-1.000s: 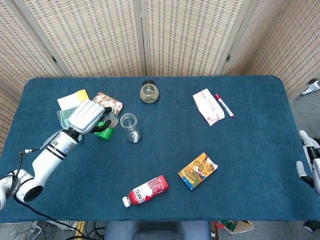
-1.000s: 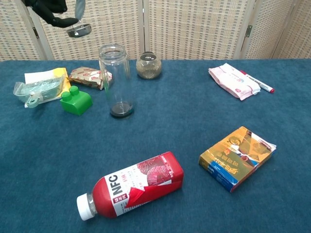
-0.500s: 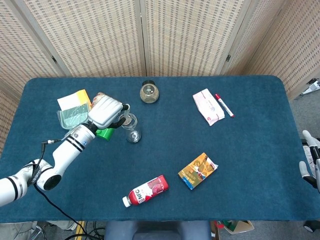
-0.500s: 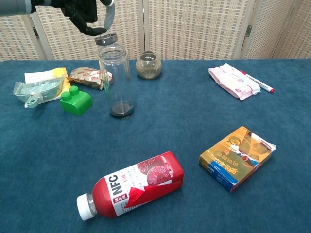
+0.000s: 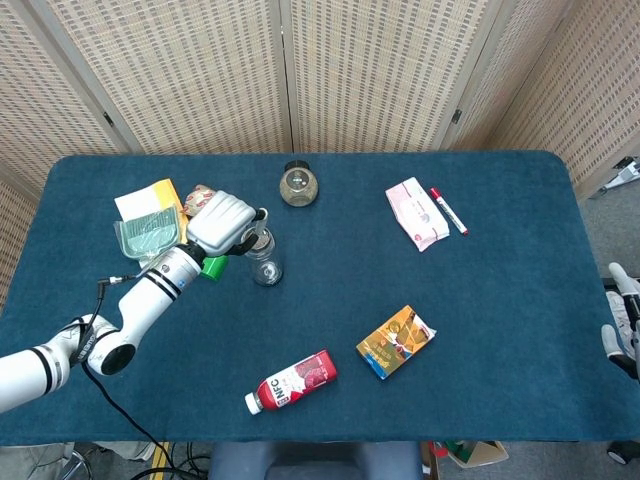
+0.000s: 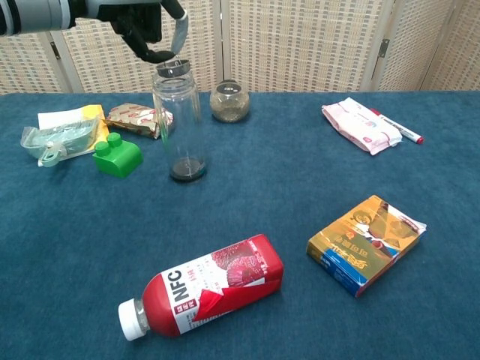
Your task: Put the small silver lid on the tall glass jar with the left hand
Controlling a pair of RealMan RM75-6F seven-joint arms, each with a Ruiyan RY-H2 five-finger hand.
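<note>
Holding small silver lid (image 6: 172, 68) at tall glass jar (image 6: 178, 124) mouth: left hand (image 6: 146, 26).

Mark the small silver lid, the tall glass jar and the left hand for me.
small silver lid (image 6: 173, 69), chest view, on its rim.
tall glass jar (image 6: 180, 124), chest view, mid glass wall.
left hand (image 5: 224, 222), head view, back of the hand.

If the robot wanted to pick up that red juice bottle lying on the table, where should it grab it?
Probably around the middle of the red juice bottle, coming down from above: it lies on its side, so fingers can close across its round body.
</note>
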